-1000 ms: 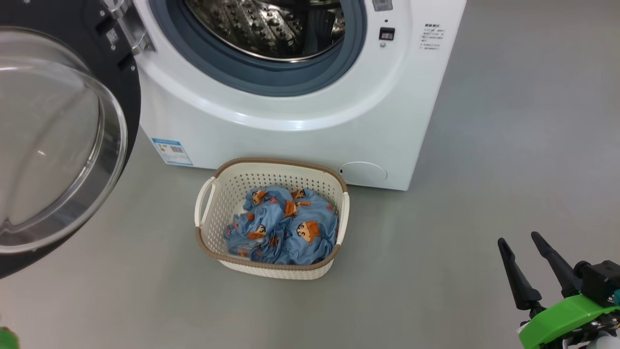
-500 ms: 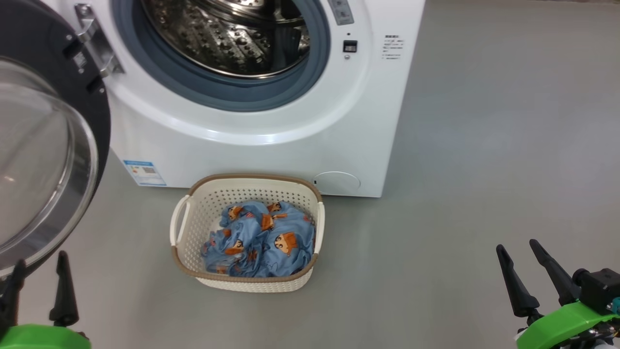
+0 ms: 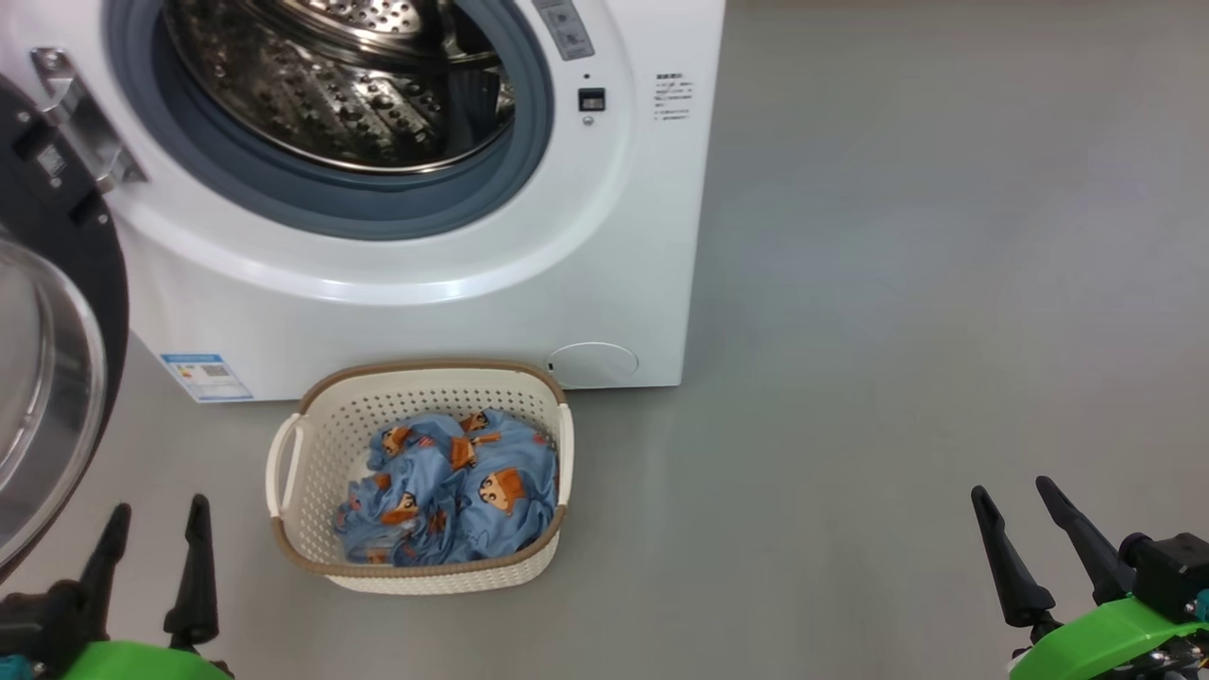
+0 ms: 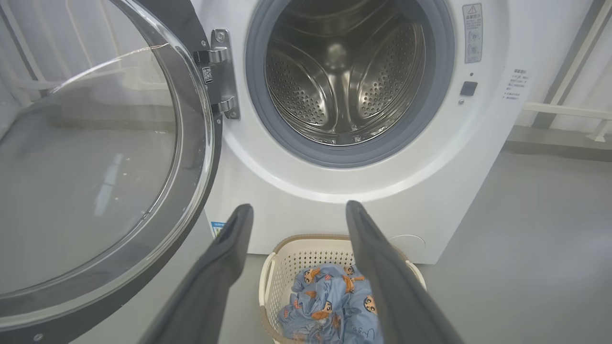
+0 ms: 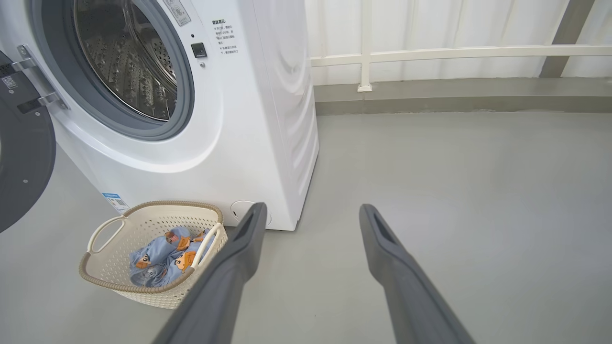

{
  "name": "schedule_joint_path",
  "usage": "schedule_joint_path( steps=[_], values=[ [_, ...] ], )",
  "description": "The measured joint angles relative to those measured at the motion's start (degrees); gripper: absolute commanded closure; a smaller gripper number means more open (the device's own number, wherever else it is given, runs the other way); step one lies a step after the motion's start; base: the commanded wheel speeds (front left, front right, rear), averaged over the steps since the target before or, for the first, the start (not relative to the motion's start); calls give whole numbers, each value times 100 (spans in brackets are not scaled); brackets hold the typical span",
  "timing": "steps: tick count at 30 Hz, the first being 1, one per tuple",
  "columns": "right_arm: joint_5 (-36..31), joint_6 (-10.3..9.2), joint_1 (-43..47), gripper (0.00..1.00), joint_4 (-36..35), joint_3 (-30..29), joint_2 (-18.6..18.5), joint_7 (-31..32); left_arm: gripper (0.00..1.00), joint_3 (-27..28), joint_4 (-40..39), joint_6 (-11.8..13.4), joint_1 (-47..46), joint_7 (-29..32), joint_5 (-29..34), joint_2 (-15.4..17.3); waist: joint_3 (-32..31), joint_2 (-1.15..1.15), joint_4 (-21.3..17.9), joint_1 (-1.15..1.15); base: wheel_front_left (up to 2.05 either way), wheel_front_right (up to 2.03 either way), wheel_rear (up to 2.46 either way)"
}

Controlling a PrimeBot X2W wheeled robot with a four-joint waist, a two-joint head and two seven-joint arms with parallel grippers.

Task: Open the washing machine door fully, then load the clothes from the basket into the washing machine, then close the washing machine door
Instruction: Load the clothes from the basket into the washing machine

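Nearby, the washing machine door [image 3: 47, 378] hangs open beside the basket [image 3: 425, 578].

Blue clothes [image 3: 444, 491] heaped in basket [image 3: 420, 371] before washing machine [image 3: 425, 321], its door [image 3: 47, 397] open.

floor [image 3: 897, 283]: smooth, plain grey
washing machine [image 3: 425, 312]: white, stands on the floor
basket [image 3: 434, 578]: cream, on the floor just before the washing machine's front

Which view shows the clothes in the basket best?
Head view: it looks down on the whole clothes pile, unobstructed. Left wrist view: a finger crosses them. Right wrist view: partly behind the basket rim.
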Motion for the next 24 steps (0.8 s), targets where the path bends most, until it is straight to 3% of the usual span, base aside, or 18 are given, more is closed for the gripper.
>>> schedule_joint_path(
  steps=[12,24],
  values=[
    [0,0,5,0,-5,52,27,0,0,-375,-236,0,190,1,-134,76,-39,0,-462,0,0,0,0],
    [0,0,90,0,0,58,96,0,0,-450,-348,0,287,1,-143,27,-72,0,-629,0,0,0,0]
  ],
)
